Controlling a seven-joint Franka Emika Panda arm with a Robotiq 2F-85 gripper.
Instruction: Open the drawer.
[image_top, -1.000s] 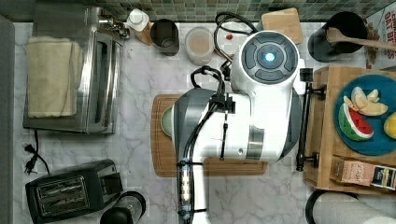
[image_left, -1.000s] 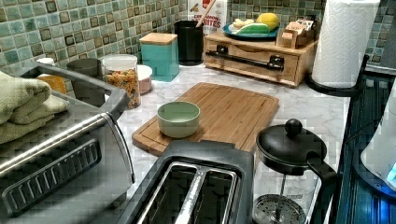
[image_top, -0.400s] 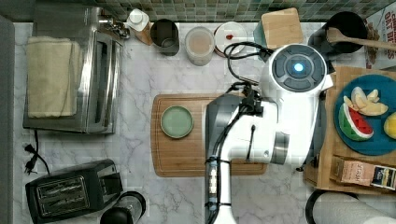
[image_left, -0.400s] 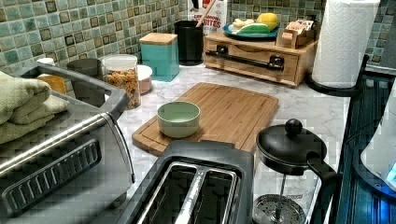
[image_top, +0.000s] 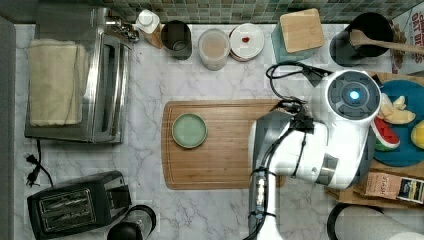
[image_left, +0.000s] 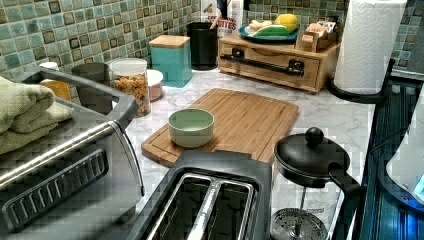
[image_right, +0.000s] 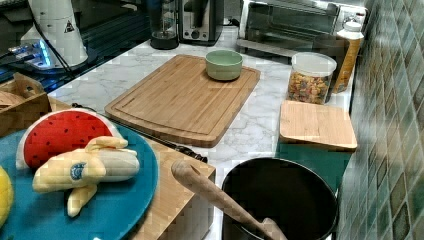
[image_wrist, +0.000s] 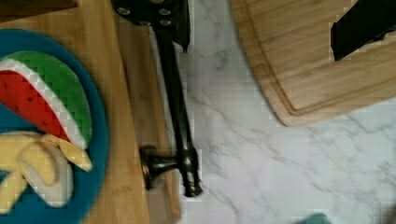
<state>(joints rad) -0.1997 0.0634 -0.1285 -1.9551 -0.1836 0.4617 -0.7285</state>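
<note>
Hangs over the front of the drawer (image_wrist: 140, 116), gripper (image_wrist: 261, 46) spread wide and holding nothing. Has the black bar handle (image_wrist: 180, 116) running out from beneath one finger (image_wrist: 154, 11), while the other finger (image_wrist: 364, 28) sits over the corner of the cutting board (image_wrist: 317, 56), with bare marble countertop (image_wrist: 261, 154) below the gap.

Risks, judged from here:
- Closing as placed probably pinches only air, since the bar lies under one finger and not between the two.
- Dropping straight down likely lands one finger on the bar and the other on the board's edge, jamming the descent.
- Gripping close to the end bracket (image_wrist: 156, 168) could skew the pull and bind the drawer in its wooden box.
- Pulling hard may drag the whole box, tipping the blue plate (image_wrist: 100, 140) of toy fruit resting just beyond the handle from the claw.
</note>
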